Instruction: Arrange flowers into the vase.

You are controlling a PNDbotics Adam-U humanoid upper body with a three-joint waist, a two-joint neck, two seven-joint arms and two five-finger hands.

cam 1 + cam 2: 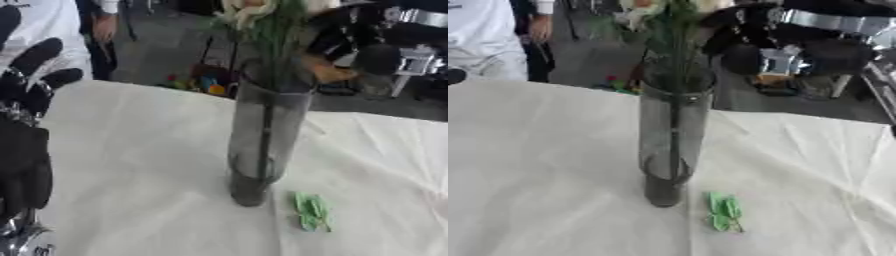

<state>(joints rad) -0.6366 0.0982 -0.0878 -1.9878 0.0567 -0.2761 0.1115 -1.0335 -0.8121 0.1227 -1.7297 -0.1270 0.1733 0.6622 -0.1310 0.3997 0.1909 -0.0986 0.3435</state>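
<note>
Pale cream flowers (248, 11) are seated by their green stems in the tall smoky glass vase (262, 145) on the white-clothed table (131, 150), held near the blooms by the right hand (750, 30), whose finger state cannot be told; the left hand (31, 75) is raised with fingers straight; release is judged next, without tipping the vase.

We see a smoky, glossy glass vase (674, 145) on a matt, creased white cloth (544, 165), beside the matt black left hand (26, 120)

Looks like a robot lab or demo hall: grey floor (166, 50), white-clothed table (544, 165), black-and-silver equipment (833, 45) beyond its far edge.
</note>
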